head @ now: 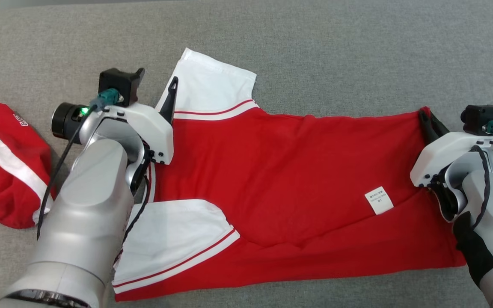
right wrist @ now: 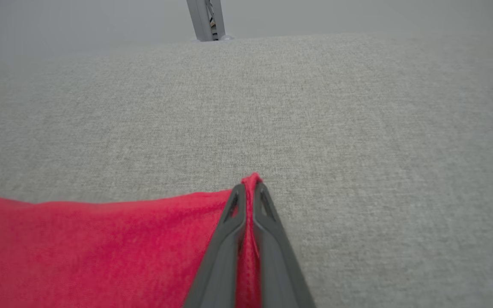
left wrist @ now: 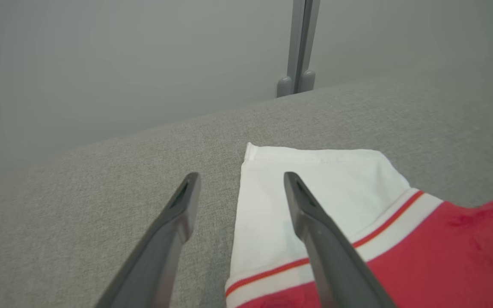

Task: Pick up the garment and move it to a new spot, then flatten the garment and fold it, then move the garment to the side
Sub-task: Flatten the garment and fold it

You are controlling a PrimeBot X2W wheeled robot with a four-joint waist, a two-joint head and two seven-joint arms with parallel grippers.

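The garment (head: pixel 289 179) is a red T-shirt with white sleeves, spread sideways across the grey surface, a white label near its hem. My right gripper (head: pixel 424 116) is shut on the far hem corner of the garment (right wrist: pixel 101 248); in the right wrist view the gripper (right wrist: pixel 250 190) pinches a small peak of red cloth between its tips. My left gripper (left wrist: pixel 241 179) stands open by the far white sleeve (left wrist: pixel 315 192), one finger (left wrist: pixel 173 226) over bare surface, the other over the sleeve. In the head view one dark finger (head: pixel 170 100) of it rises beside that sleeve (head: pixel 212 83).
A second red garment with a white stripe (head: pixel 7 167) lies bunched at the left edge. The grey fabric surface (head: pixel 336 55) stretches behind the shirt. A grey metal post (left wrist: pixel 300 47) stands beyond its far edge.
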